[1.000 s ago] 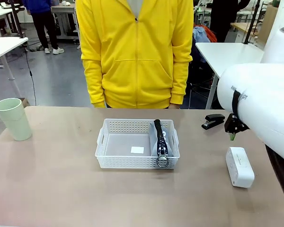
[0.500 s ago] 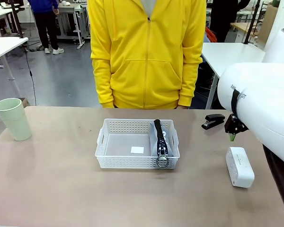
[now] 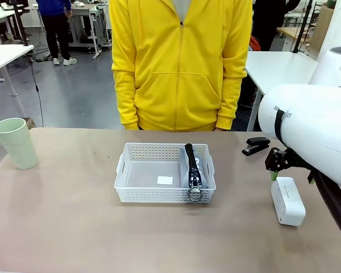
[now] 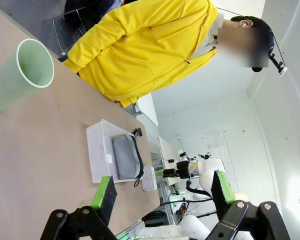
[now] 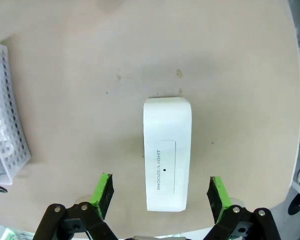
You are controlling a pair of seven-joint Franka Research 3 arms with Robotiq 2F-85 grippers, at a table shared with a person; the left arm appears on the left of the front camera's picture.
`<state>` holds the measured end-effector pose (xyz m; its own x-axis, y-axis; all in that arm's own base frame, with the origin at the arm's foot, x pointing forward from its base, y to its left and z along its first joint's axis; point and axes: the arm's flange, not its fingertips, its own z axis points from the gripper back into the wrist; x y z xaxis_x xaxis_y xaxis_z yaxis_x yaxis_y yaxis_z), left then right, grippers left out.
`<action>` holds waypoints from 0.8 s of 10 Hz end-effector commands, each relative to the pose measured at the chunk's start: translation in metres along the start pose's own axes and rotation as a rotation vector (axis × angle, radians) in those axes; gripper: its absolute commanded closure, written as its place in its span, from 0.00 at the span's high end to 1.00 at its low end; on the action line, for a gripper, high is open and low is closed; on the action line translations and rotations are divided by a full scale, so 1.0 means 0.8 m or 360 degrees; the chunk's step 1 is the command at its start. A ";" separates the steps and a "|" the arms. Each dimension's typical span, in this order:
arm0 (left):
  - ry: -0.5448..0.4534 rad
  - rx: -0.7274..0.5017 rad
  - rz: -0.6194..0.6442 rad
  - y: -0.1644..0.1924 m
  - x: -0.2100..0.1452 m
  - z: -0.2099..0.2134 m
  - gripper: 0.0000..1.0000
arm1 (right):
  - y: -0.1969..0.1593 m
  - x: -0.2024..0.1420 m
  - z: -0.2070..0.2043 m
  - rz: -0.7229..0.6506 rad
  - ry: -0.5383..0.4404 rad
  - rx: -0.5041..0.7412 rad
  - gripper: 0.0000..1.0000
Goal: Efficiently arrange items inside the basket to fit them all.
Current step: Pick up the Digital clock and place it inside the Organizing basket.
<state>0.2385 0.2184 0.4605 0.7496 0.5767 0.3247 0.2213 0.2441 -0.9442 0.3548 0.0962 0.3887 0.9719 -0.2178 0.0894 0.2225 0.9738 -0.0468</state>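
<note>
The white basket (image 3: 159,195) sits mid-table, and the grey pouch (image 3: 192,170) stands on edge along its right side, ring pull at the near wall. A pale green cup (image 3: 16,142) stands far left. The black stapler (image 3: 256,145) lies to the right of the basket, and the white box (image 3: 287,200) lies nearer the front edge. My right gripper (image 3: 275,173) hovers just above the box's far end. In the right wrist view it (image 5: 160,192) is open, its fingers straddling the box (image 5: 165,152). My left gripper (image 4: 160,192) is open and holds nothing, with the cup (image 4: 17,75) and basket (image 4: 102,157) far ahead.
A person in a yellow hoodie (image 3: 179,62) stands at the far table edge, hands down at the sides. The basket's corner (image 5: 5,125) shows at the left of the right wrist view. Bare tabletop lies between the cup and the basket.
My right arm has dropped lower over the white box. The person has stepped slightly to the right. Items on the table have not moved.
</note>
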 end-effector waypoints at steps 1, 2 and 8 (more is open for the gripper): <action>-0.0018 -0.0037 -0.0033 -0.003 0.001 0.000 1.00 | -0.012 0.001 -0.018 0.0004 0.0034 0.0020 1.00; -0.0018 -0.0037 -0.0033 -0.003 0.001 0.000 1.00 | -0.009 0.001 -0.024 0.0011 0.0063 0.0001 1.00; -0.0018 -0.0037 -0.0033 -0.003 0.001 0.000 1.00 | -0.018 0.016 -0.086 -0.0145 0.0313 -0.0079 1.00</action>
<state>0.2384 0.2184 0.4605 0.7495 0.5767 0.3250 0.2216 0.2441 -0.9441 0.3580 0.0782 0.3257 0.9567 -0.2786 -0.0843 0.2721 0.9589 -0.0808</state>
